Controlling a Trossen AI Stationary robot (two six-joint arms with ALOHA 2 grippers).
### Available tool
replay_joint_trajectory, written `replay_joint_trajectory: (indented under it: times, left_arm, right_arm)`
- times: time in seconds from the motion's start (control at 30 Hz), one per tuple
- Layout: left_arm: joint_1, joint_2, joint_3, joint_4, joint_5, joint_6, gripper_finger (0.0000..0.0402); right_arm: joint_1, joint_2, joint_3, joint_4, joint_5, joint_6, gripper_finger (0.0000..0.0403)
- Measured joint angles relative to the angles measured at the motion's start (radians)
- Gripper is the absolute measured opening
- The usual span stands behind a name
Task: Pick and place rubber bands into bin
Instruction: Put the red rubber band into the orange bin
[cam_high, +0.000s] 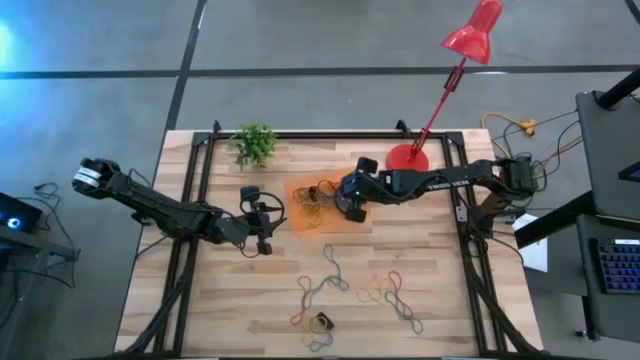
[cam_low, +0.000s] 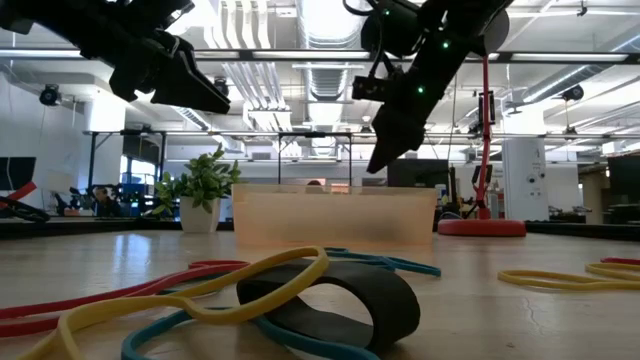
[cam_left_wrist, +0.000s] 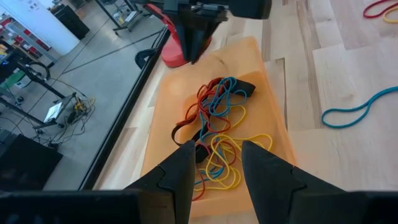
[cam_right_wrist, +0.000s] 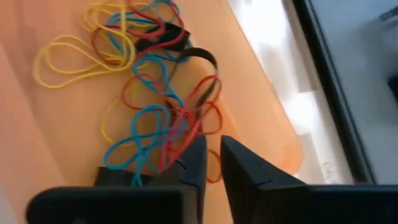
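High view: I've got the right end effector (cam_high: 352, 207) over the shallow translucent orange rectangular bin (cam_high: 300, 222), near its lamp-side end, w/ a tangle of thin mixed-colour rubber bands (cam_high: 316, 198) already inside; the left end effector (cam_high: 262, 238) hangs just off the bin's opposite end. Loose bands (cam_high: 325, 283) lie on the wooden counter (cam_high: 430, 300) on the near side of the bin, well apart from both tips, strung roughly across the counter; I judge the left arm slightly nearer the red/blue ones, the right nearer the yellow/red cluster (cam_high: 388, 292). Low view: right tip points down above the bin, fingers nearly together; a wide black band (cam_low: 345, 300) and yellow loop sit in the foreground. Left wrist view: its fingers (cam_left_wrist: 180, 177) stand apart, nothing between them, bin straight ahead. Right wrist view: fingers (cam_right_wrist: 193, 165) a narrow slit apart, just above the red/blue tangle; can't tell whether a strand is pinched.
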Motion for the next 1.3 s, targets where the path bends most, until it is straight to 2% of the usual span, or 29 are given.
replay_joint_trajectory:
  times: [0.27,0.33,0.4,0.5,0.77,0.87,1.0,1.17,1.3]
  left_arm:
    - [0.0,0.0,0.0,-0.002,0.017,0.001,0.0117]
    - [0.0,0.0,0.0,-0.008,0.111,0.011,0.0117]
    - [0.0,0.0,0.0,-0.009,0.252,0.029,0.0116]
    - [0.0,0.0,0.0,-0.004,0.422,0.032,0.0116]
    - [0.0,0.041,-0.001,0.031,0.589,-0.001,0.0116]
    - [0.0,0.112,-0.001,0.121,0.691,0.0,0.0116]
    - [-0.003,0.269,0.007,0.194,0.804,-0.001,0.0116]
    - [-0.01,0.474,0.069,0.194,0.852,0.002,0.0116]
    - [-0.013,0.587,0.139,0.189,0.919,0.019,0.0116]
  right_arm:
    - [0.0,0.0,0.001,0.0,-0.031,0.02,0.0115]
    - [0.01,-0.005,0.001,0.001,-0.098,-0.003,0.0131]
    - [0.028,-0.007,0.001,0.005,-0.174,-0.021,0.0143]
    - [0.07,-0.008,0.001,0.004,-0.241,-0.027,0.0152]
    - [0.234,-0.022,0.001,0.006,-0.26,-0.023,0.0141]
    - [0.305,-0.035,0.001,0.008,-0.26,0.006,0.0133]
    - [0.397,-0.041,0.001,0.008,-0.259,0.068,0.0125]
    - [0.487,-0.041,0.001,0.01,-0.241,0.151,0.0116]
    - [0.536,-0.041,0.001,0.026,-0.195,0.202,0.0109]
